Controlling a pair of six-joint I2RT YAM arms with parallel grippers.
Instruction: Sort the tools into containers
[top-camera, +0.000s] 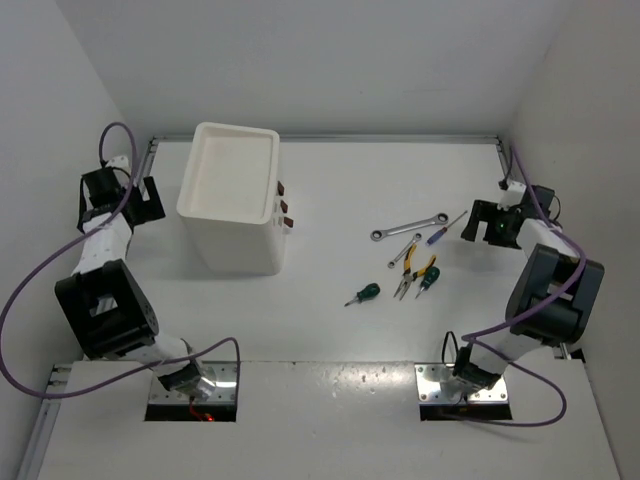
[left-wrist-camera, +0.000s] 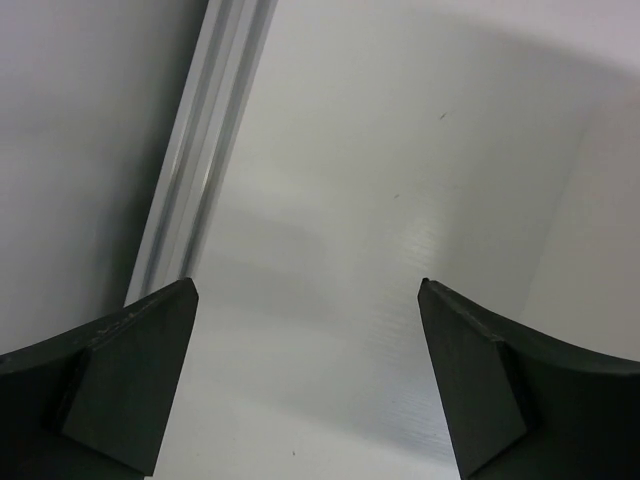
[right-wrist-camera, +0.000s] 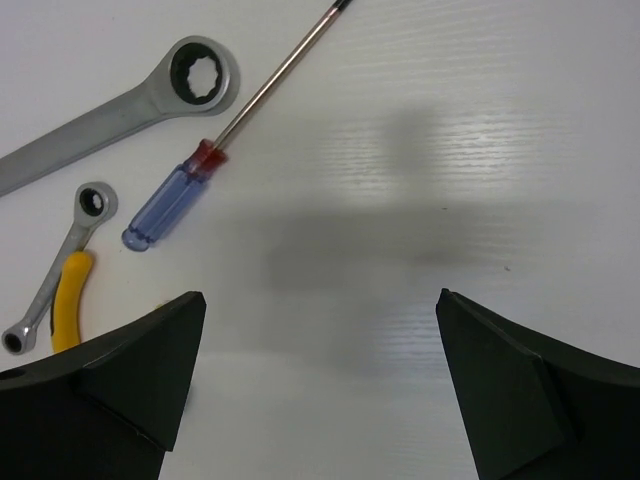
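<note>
**Tools lying loose right of the box, both grippers gaping empty**

The long silver metal wrench (top-camera: 408, 224) is lying flat on the white table (top-camera: 330, 180). Its long axis is running diagonally from near-left to far-right. Just beside it, the thin blue-handled screwdriver (top-camera: 447, 228) is lying on much the same diagonal, with its handle at the nearer end and its tip pointing toward the right gripper (top-camera: 490, 222). The smaller silver wrench (top-camera: 403, 252) and the yellow-handled pliers (top-camera: 410, 275) are lying nearer the arms, roughly parallel. One stubby green-handled screwdriver (top-camera: 429, 279) is sitting beside the pliers, and another (top-camera: 362, 295) is lying apart to their left.

The white plastic box with its shallow top tray (top-camera: 235, 245) is standing well left of the tools, its red-brown drawer handles (top-camera: 284, 208) facing them. The right gripper is hanging spread wide over bare table, gripping nothing. The left gripper (left-wrist-camera: 307, 285) is likewise spread wide and empty, beside the aluminium edge rail (left-wrist-camera: 200, 150).
</note>
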